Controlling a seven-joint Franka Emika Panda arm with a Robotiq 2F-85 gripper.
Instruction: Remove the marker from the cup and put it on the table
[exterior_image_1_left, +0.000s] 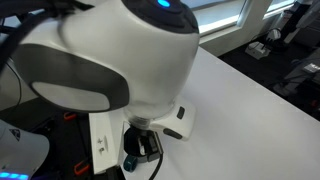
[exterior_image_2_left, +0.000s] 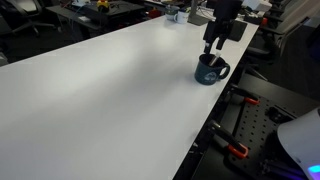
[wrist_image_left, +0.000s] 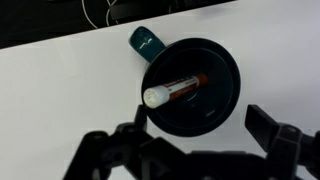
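1. The cup (wrist_image_left: 212, 95) stands upright on the white table (exterior_image_2_left: 100, 95); its handle (wrist_image_left: 145, 42) is on the side away from the fingers (wrist_image_left: 105, 150).
2. The marker (wrist_image_left: 178, 88) lies slanted inside the cup; its white end rests at the rim.
3. The gripper (exterior_image_2_left: 210, 46) hangs directly above the cup; its fingers are spread wide and hold nothing.

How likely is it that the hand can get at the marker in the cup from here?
Probably yes: the hand hangs open above the cup, and the marker leans against its rim, uncovered.
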